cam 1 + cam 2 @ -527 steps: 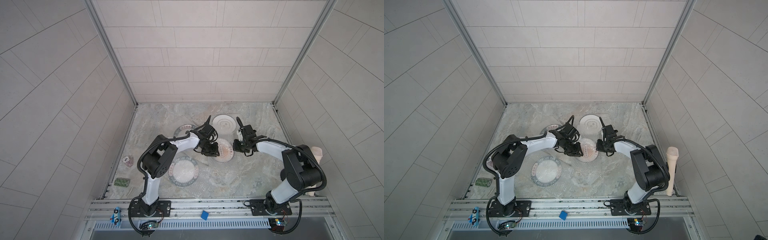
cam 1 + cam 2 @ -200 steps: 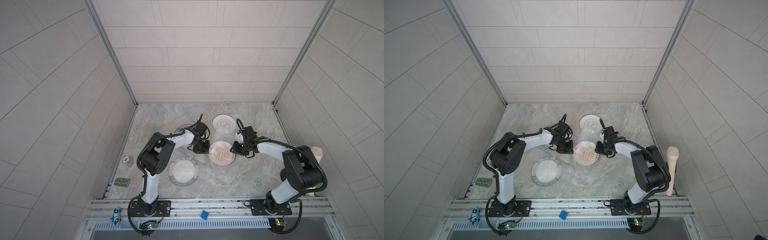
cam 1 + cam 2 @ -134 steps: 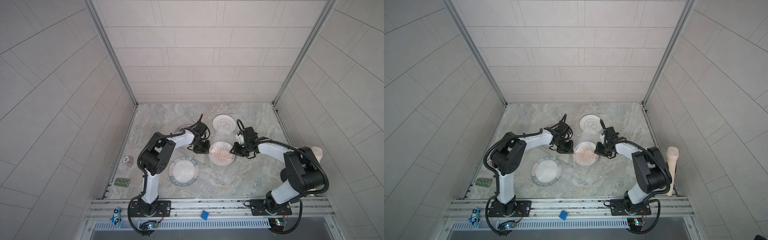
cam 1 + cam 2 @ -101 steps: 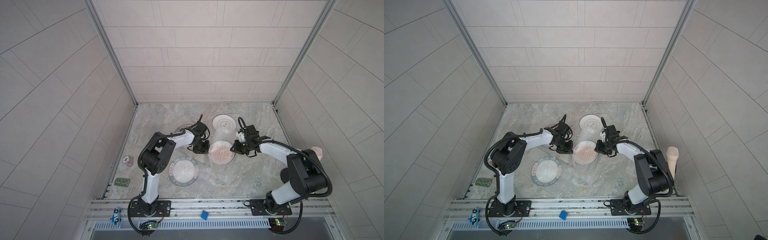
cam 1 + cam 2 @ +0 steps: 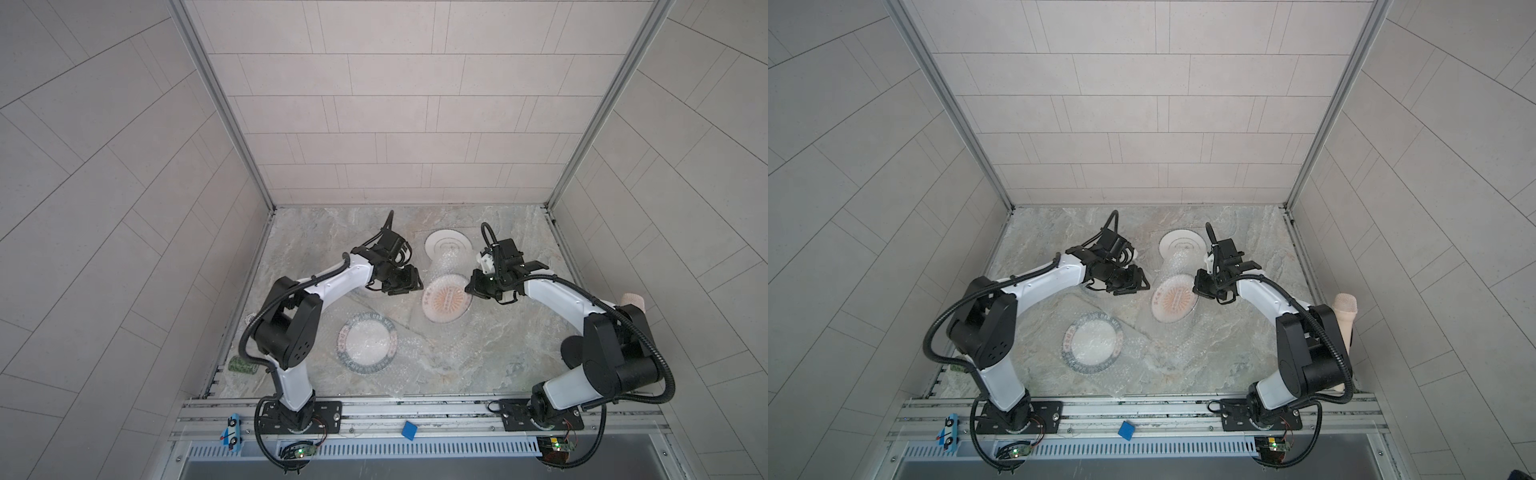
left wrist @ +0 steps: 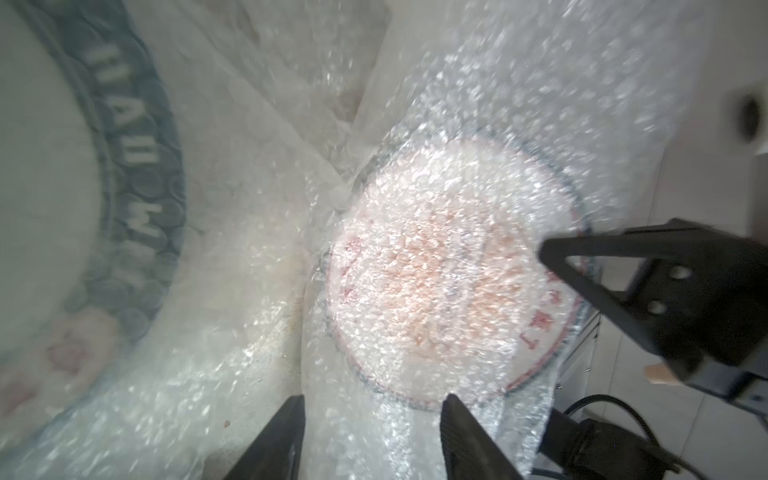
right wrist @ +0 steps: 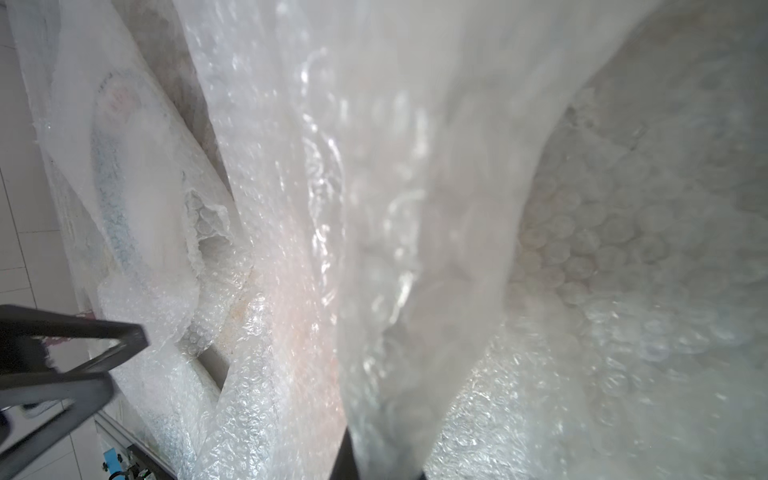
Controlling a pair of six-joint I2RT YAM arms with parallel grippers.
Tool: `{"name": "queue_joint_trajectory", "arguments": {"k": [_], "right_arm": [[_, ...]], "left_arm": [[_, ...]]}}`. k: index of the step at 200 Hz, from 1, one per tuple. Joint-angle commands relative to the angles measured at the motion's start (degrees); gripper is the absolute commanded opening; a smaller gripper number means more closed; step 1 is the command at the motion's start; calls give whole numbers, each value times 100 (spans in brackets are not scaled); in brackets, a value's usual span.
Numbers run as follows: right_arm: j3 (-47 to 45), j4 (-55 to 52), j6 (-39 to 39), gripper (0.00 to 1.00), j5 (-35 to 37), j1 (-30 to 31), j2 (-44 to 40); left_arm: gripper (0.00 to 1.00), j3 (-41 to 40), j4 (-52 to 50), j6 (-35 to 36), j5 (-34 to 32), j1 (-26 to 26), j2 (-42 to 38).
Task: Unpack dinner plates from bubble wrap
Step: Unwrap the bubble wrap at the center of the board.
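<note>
The orange-sunburst dinner plate (image 5: pixel 445 298) (image 5: pixel 1174 300) lies mid-table between both arms, still covered by bubble wrap (image 6: pixel 449 232). My right gripper (image 5: pixel 473 286) (image 5: pixel 1200 286) is at the plate's right edge. It is shut on a bunched fold of bubble wrap (image 7: pixel 386 291) that hides its jaws. My left gripper (image 5: pixel 409 282) (image 6: pixel 372 405) stands open at the plate's left edge, with wrap lying between its fingers. A ringed white plate (image 5: pixel 449 245) sits behind. A green-lettered plate (image 5: pixel 366 344) (image 5: pixel 1093 340) lies in front on wrap, and a green-lettered rim (image 6: pixel 137 174) shows close by.
Loose bubble wrap sheets (image 5: pixel 419 365) spread over the front of the marble table (image 5: pixel 519 332). A green patterned roll (image 5: pixel 242 365) lies at the left edge and a pinkish microphone is at the right edge. Tiled walls close in three sides.
My left gripper has opened and let go of the wrap. My right gripper has closed on the wrap and pulled it up slightly. The orange plate has shifted a little towards the back.
</note>
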Motion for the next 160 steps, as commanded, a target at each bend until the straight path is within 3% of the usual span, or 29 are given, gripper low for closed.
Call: {"name": "queue_joint_trajectory", "arguments": {"k": [1, 41, 69, 91, 112, 160], "right_arm": [[353, -458, 216, 0, 203, -175, -258], [1198, -768, 708, 0, 216, -404, -402], [1822, -863, 1032, 0, 213, -460, -318], [2185, -854, 1231, 0, -57, -494, -194], [2374, -871, 1374, 0, -220, -509, -211], [2412, -1056, 1553, 0, -407, -502, -704]], "left_arm": [[68, -470, 292, 15, 76, 195, -629], [76, -1026, 498, 280, -164, 158, -1029], [79, -1631, 1231, 277, -331, -41, -1364], [90, -2344, 2147, 385, -912, -352, -1714], [93, -2967, 3233, 498, -1599, -693, -1932], [97, -3303, 5101, 40, -3045, -819, -1392]]}}
